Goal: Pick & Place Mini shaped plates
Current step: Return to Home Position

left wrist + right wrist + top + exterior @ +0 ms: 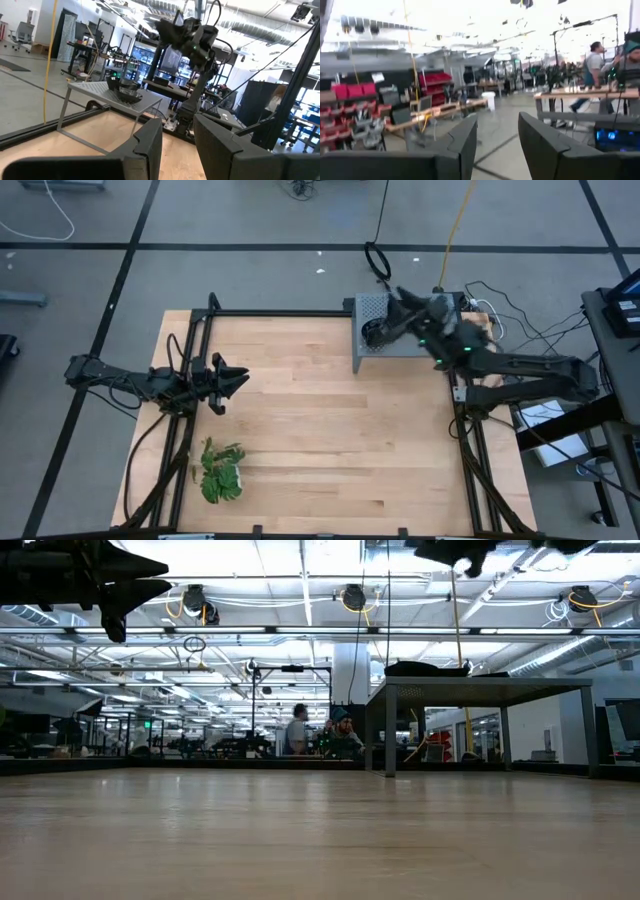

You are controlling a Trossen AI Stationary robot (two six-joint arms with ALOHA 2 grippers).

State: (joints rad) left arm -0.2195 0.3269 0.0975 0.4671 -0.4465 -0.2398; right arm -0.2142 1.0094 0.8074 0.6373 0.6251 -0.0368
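Note:
Dark glossy mini shaped plates sit piled on the top of a grey perforated metal box at the table's far right. The left wrist view shows the pile resting on that top, and the low view shows it too. My right gripper hangs open and high above the box, with nothing between its fingers. My left gripper is open too and waits above the table's left side, pointing toward the box.
A green leafy plant lies near the table's front left corner. Black frame rails run along the table's far edge and sides. The wooden middle of the table is bare. People stand in the room beyond.

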